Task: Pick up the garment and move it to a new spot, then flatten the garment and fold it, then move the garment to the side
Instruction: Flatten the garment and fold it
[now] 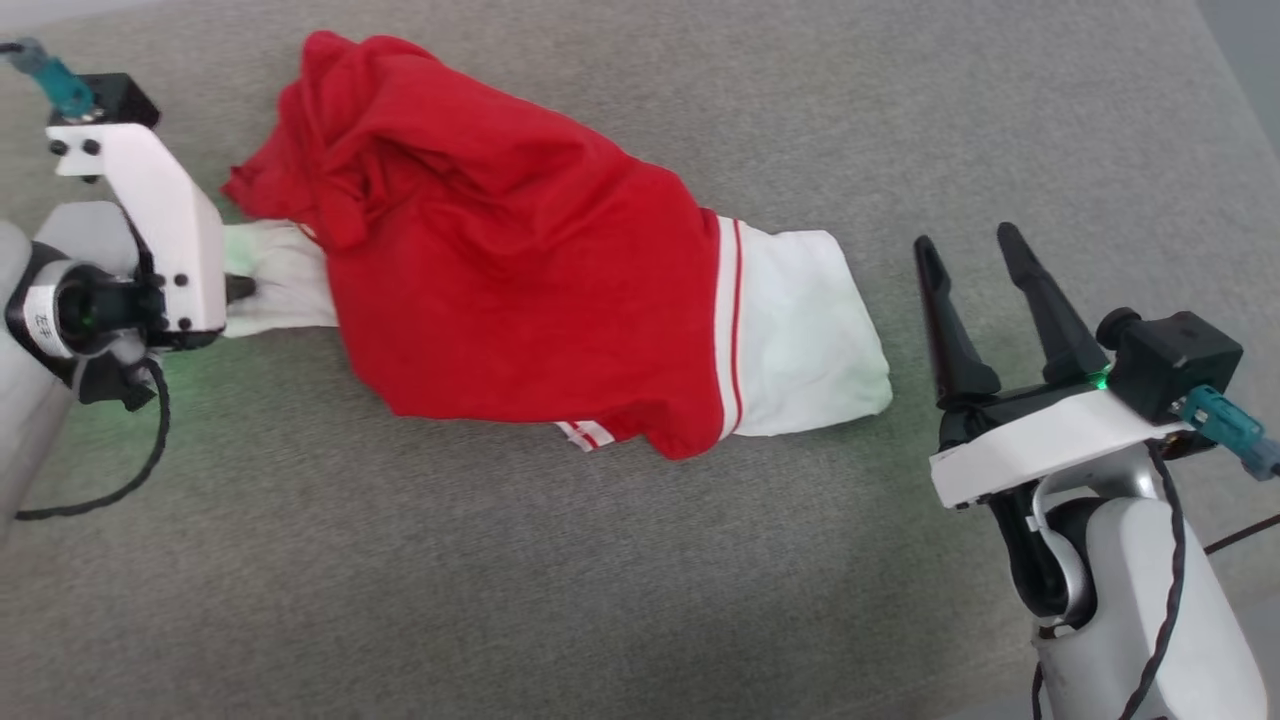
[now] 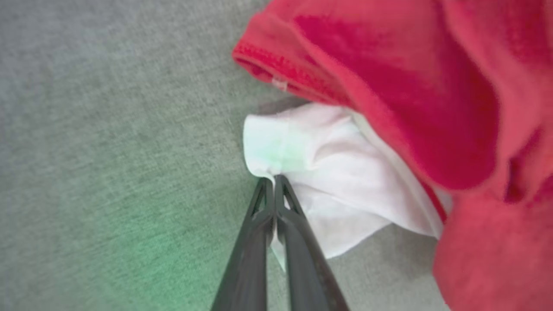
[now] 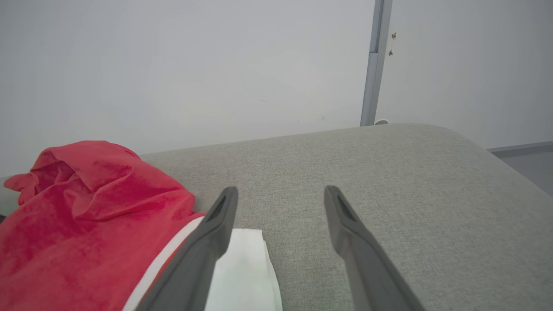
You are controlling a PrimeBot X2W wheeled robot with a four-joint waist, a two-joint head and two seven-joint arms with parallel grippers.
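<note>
One garment (image 1: 500, 260) sleeve sits pinched by left gripper (image 2: 274, 179) (right gripper (image 1: 964, 240) gapes).

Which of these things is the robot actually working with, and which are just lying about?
In the job: garment; left gripper, jaws shut on its white sleeve; right gripper, jaws open.
Just there: grey cushion; white wall; grey post.

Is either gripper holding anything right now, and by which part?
The left gripper is shut on the garment, pinching the edge of its white sleeve end. The right gripper is open, holding nothing.
</note>
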